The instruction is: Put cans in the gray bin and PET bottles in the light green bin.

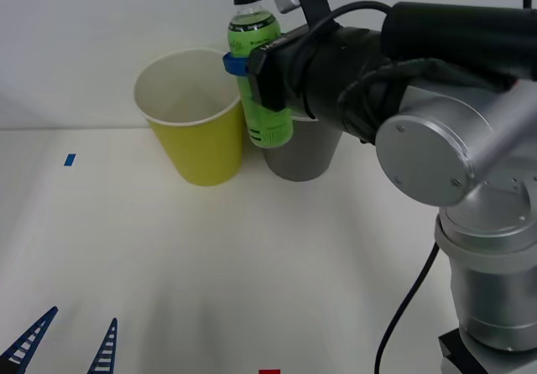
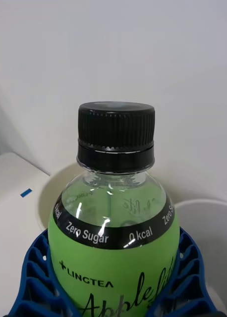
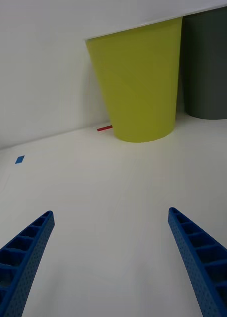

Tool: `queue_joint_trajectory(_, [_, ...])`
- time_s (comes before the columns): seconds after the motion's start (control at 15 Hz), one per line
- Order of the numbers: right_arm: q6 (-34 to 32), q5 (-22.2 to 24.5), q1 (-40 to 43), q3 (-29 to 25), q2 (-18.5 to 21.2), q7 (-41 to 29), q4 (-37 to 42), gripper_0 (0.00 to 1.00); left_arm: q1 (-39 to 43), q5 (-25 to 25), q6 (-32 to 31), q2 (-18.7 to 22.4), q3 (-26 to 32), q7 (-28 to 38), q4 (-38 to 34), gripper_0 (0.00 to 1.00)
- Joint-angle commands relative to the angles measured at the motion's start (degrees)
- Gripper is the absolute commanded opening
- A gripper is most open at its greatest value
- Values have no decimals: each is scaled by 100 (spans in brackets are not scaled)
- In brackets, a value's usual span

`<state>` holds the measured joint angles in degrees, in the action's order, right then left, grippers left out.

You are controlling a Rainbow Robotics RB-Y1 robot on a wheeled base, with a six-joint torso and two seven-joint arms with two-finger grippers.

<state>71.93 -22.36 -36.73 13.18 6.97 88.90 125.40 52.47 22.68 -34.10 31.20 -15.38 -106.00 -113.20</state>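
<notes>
The PET bottle [image 1: 262,72] is held upright in the right tool [image 1: 252,64], whose blue ribbed fingers [image 2: 34,277] are clamped on either side of its green label just below the shoulder. The bottle is lifted clear of the counter [image 1: 210,257] and is seen at the far edge, in front of the gap between the two bins, its base overlapping the rim of the gray bin [image 1: 306,152]. Its black screw cap [image 2: 116,131] is in place, and a clear neck is seen above the green label. The light green bin [image 1: 197,118] stands just beside the gray bin, on its left, near the far edge of the counter; its white inside is seen. The left tool [image 1: 63,345] is kept low at the near left corner of the counter, its fingers [image 3: 24,257] spread wide with nothing between them. A small blue mark [image 1: 70,160] lies on the counter toward the left edge, and a short red mark [image 3: 104,128] lies at the foot of the light green bin.
</notes>
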Motion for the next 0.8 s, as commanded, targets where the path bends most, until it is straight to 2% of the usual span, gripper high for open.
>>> queue_joint_trajectory(0.07, [-882, 13, -669, 35, -301, -92, -947, 0, 0, 0, 0, 0, 0, 0, 0, 79])
queue_joint_trajectory(0.4, [-3360, 373, -748, 527, -495, -92, -2371, 0, 0, 0, 0, 0, 0, 0, 0, 79])
queue_joint_trajectory(0.6, [-4292, 663, -1011, 703, -688, -110, -3338, 0, 0, 0, 0, 0, 0, 0, 0, 79])
queue_joint_trajectory(0.73, [-4934, 663, -1187, 756, -776, -127, -4006, 0, 0, 0, 0, 0, 0, 0, 0, 79])
queue_joint_trajectory(0.8, [-5048, 654, -1266, 791, -797, -136, -4190, 0, 0, 0, 0, 0, 0, 0, 0, 79])
